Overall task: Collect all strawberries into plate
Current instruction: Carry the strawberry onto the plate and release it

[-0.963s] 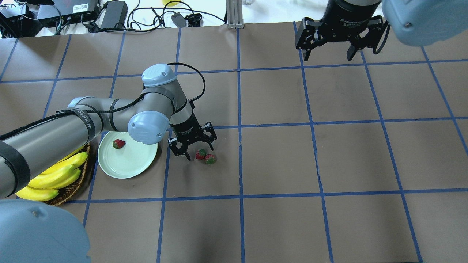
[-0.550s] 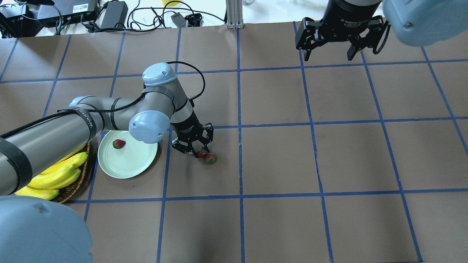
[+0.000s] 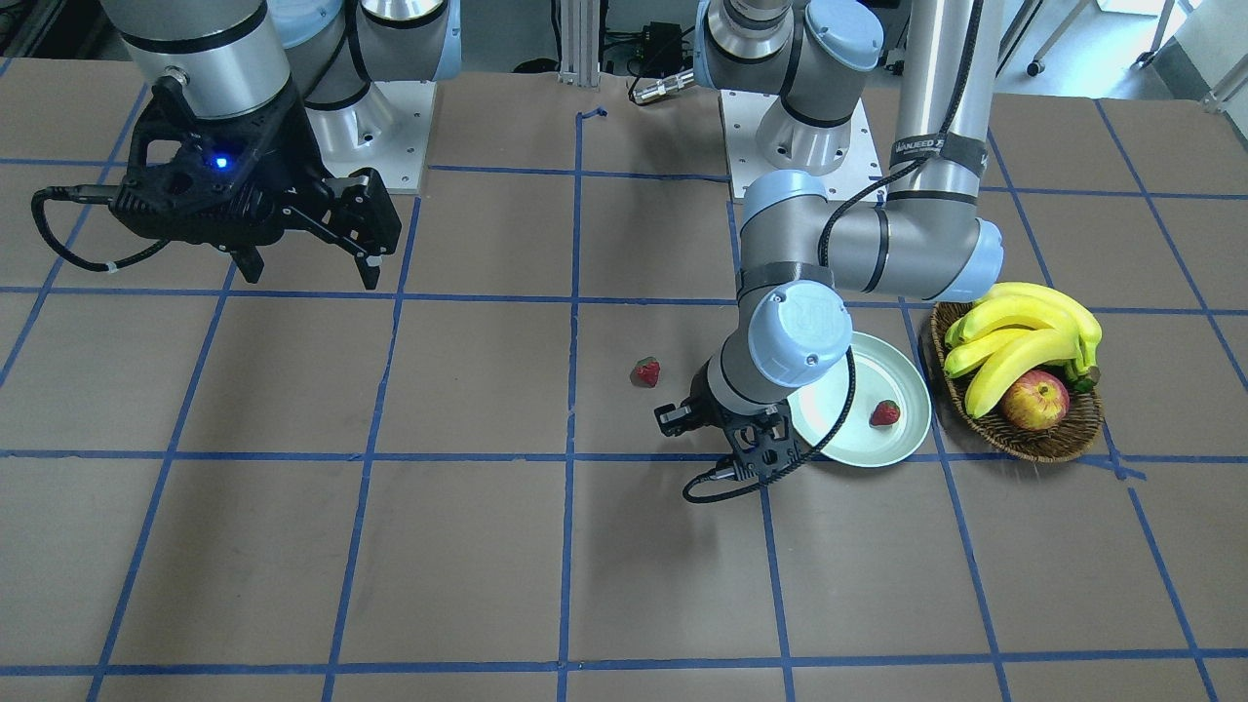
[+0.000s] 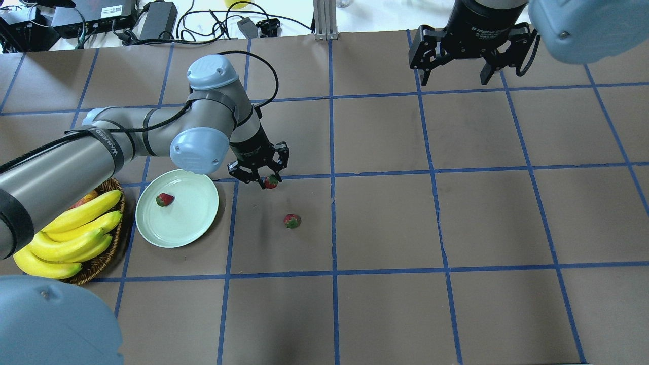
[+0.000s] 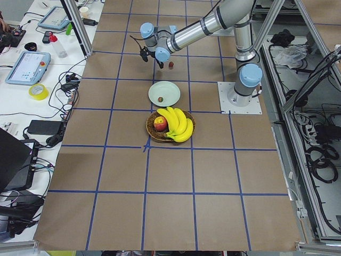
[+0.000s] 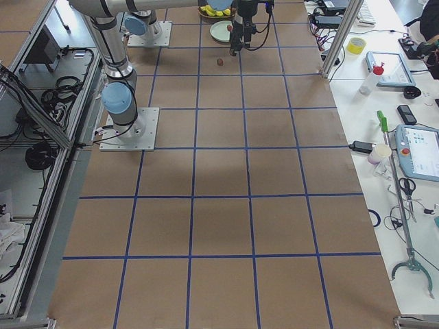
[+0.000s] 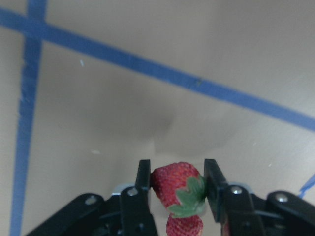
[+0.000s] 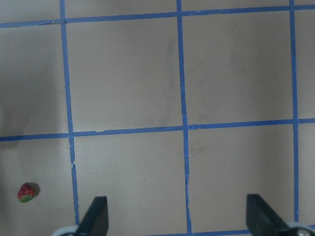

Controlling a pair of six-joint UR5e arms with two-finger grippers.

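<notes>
My left gripper [image 4: 267,181] is shut on a strawberry [image 4: 272,181] and holds it above the table, right of the plate; the left wrist view shows this red berry [image 7: 177,189] with its green cap pinched between the two fingers. The pale mint-green plate [image 4: 177,225] lies at the left with one strawberry [image 4: 164,199] on it. A third strawberry [image 4: 291,221] lies on the brown table, below and right of the gripper. My right gripper [image 4: 455,80] is open and empty, high at the far right.
A wicker basket [image 4: 99,263] with bananas [image 4: 71,238] and an apple [image 3: 1033,400] stands just left of the plate. Cables and power bricks [image 4: 157,20] lie beyond the table's far edge. Blue tape lines grid the brown table.
My left gripper has shut on one of the two adjacent strawberries, lifted it and moved away from the other. That one stays on the table. The right arm has not moved.
</notes>
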